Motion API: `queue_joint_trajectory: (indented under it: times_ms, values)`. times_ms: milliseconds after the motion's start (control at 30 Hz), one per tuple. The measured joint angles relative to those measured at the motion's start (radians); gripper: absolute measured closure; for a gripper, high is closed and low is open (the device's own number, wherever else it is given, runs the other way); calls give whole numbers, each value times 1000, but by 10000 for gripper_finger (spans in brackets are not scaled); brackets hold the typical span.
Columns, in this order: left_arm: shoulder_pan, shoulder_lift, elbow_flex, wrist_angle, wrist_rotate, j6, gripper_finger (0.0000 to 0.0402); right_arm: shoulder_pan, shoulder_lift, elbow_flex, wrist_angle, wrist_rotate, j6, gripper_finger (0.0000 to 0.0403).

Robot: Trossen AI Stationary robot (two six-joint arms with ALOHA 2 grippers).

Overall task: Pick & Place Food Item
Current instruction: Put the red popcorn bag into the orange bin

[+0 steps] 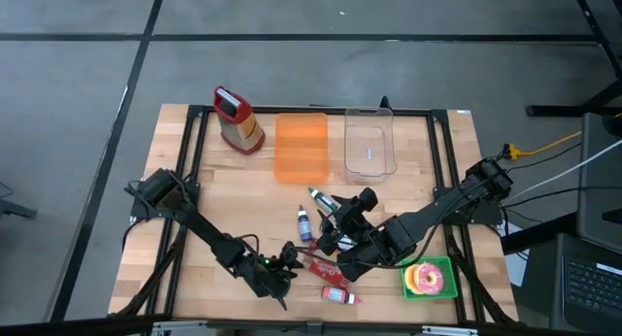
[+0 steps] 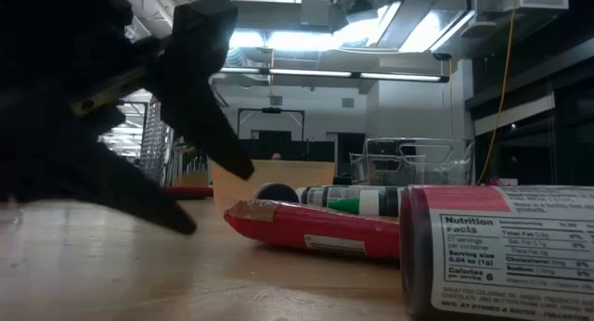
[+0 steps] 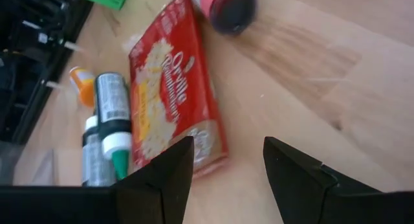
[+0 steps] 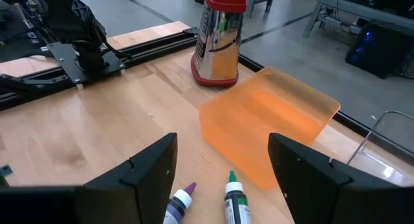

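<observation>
Left gripper (image 3: 223,166), jaws apart and empty, should be centred over the popcorn bag (image 3: 173,94) before being closed.

In the low view, a dark blurred gripper (image 2: 83,145) filled the upper left side and hid the wooden tabletop's (image 2: 139,275) far edge behind it. A red-labelled bottle with a nutrition label (image 2: 501,251) was cut off by the picture's edge. The red flat popcorn packet (image 3: 174,94) showed blurred lettering, and the red-labelled bottle (image 3: 226,7) was cropped.
</observation>
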Motion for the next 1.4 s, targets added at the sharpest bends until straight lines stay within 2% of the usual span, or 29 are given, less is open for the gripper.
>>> queue_joint_trajectory:
  times_ms: [233,567,667,867,1133,1300,1400]
  values:
    - [47,38,2,49,-21,5,219,0,0,0,6,3,20,158]
    - [116,43,1,73,47,1,223,0,0,0,23,-3,23,158]
    - [141,43,1,47,57,-36,257,0,0,0,30,-4,23,158]
    - [167,43,0,37,106,-39,386,0,0,0,37,-4,20,158]
    - [173,25,-4,27,177,-56,398,0,0,0,39,-4,21,158]
    - [149,-42,-5,-20,121,-34,399,0,0,0,57,9,-1,158]
    - [143,-94,-5,-77,69,-20,399,7,0,0,137,65,-80,158]
